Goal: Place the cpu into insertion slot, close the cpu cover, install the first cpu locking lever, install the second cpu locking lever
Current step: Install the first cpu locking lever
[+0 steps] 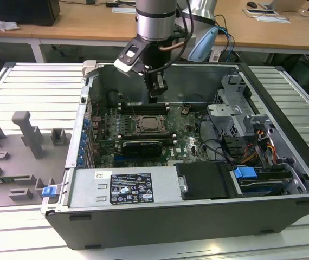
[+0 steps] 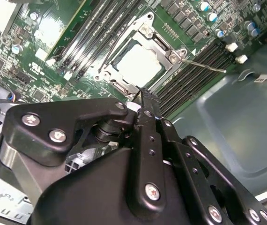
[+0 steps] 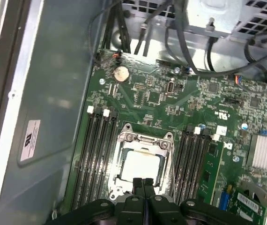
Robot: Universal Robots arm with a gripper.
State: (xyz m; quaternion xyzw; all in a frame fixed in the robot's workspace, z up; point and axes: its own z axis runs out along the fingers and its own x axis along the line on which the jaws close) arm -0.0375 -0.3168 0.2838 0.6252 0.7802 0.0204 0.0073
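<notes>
Black fingers of the gripper are pressed together, with no gap between them and nothing held. Just beyond the tips lies the cpu, its pale metal top facing up inside the slot. The cover lies flat down around the cpu, and the chip shows through its square cut-out. In the second wrist view, a thin wire lever reaches out from one corner of the cover across the memory slots; whether it is latched, I cannot tell. More such slots run along both sides of the cover on the green board. In the exterior view the gripper hangs in the upper middle of the frame, above the slot and apart from it, inside the open dark case. The case rests on a grey ribbed table.
</notes>
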